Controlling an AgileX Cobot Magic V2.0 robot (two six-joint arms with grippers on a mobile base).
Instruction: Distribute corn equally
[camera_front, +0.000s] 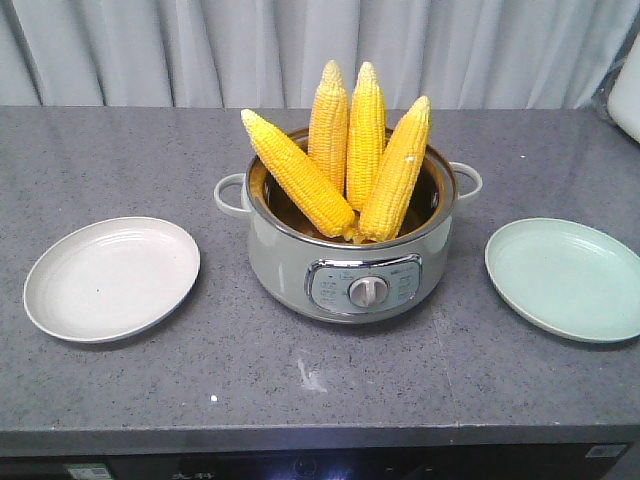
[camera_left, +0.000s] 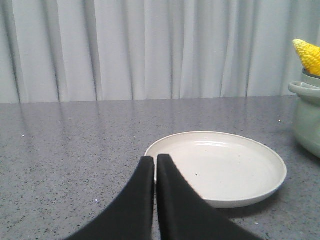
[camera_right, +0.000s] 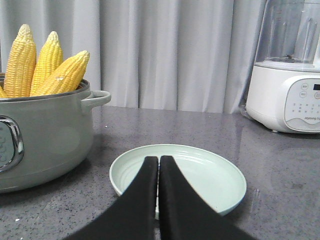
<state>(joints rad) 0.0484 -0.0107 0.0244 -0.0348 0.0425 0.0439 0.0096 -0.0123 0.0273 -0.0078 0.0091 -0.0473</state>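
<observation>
Several yellow corn cobs (camera_front: 345, 160) stand leaning in a pale green electric pot (camera_front: 350, 260) at the table's middle. A white plate (camera_front: 112, 277) lies left of the pot and a light green plate (camera_front: 568, 277) lies right of it; both hold nothing. In the left wrist view my left gripper (camera_left: 155, 159) is shut and holds nothing, its tips over the near rim of the white plate (camera_left: 220, 167); one cob tip (camera_left: 309, 53) shows at the right edge. My right gripper (camera_right: 158, 160) is shut and holds nothing, low in front of the green plate (camera_right: 200, 175), with the corn (camera_right: 47, 65) to its left.
A white blender base (camera_right: 285, 97) with a clear jug stands at the back right of the grey speckled table (camera_front: 320, 390). A grey curtain hangs behind the table. The pot's side handles (camera_front: 229, 193) stick out toward each plate.
</observation>
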